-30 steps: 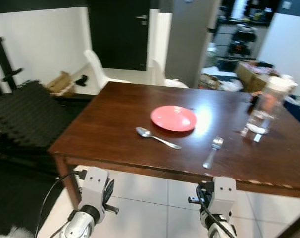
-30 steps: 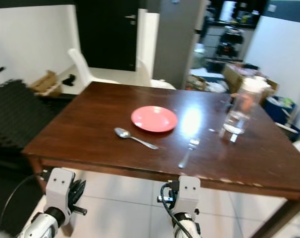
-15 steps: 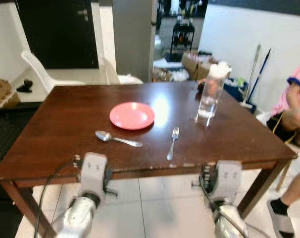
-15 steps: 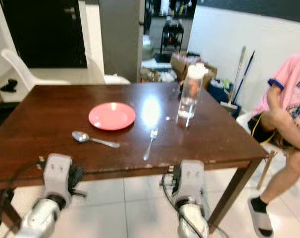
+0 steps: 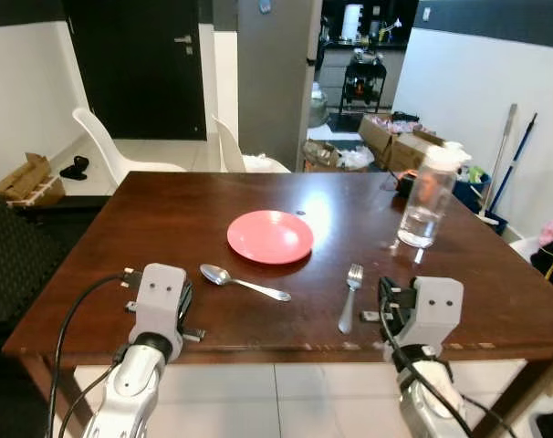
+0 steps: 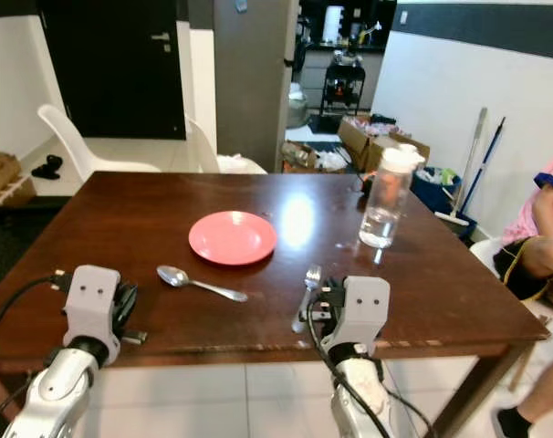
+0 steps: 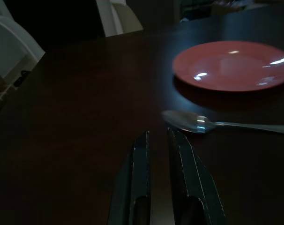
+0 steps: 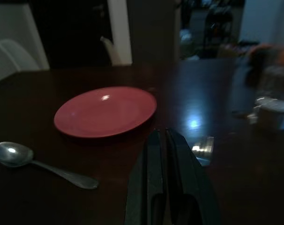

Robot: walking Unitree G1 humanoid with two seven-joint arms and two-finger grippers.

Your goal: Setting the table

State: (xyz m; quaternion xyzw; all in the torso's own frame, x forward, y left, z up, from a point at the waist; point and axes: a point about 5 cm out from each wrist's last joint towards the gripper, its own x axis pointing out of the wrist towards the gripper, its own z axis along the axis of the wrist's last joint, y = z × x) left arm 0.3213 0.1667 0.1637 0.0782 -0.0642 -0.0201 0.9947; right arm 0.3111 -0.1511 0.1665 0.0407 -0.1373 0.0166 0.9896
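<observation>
A pink plate (image 5: pixel 270 236) lies in the middle of the dark wooden table (image 5: pixel 167 228). A spoon (image 5: pixel 245 283) lies in front of it toward my left, and a fork (image 5: pixel 350 297) toward my right, both flat on the wood. A clear bottle with a white cap (image 5: pixel 425 196) stands at the right. My left gripper (image 7: pixel 158 135) is shut and empty, low over the table's near edge, pointing at the spoon (image 7: pixel 212 124) bowl. My right gripper (image 8: pixel 162 132) is shut and empty, over the near edge by the fork, pointing toward the plate (image 8: pixel 106 111).
Two white chairs (image 5: pixel 112 146) stand at the table's far side. Cardboard boxes (image 5: pixel 400 146) and a broom (image 5: pixel 505 155) stand at the back right. A seated person (image 6: pixel 546 219) is at the table's right side. A black door (image 5: pixel 135 64) is behind.
The camera has swung back leftward, so the person is nearly out of frame. Both arms have risen from below the table edge to over it. Plate, spoon, fork and bottle lie as before.
</observation>
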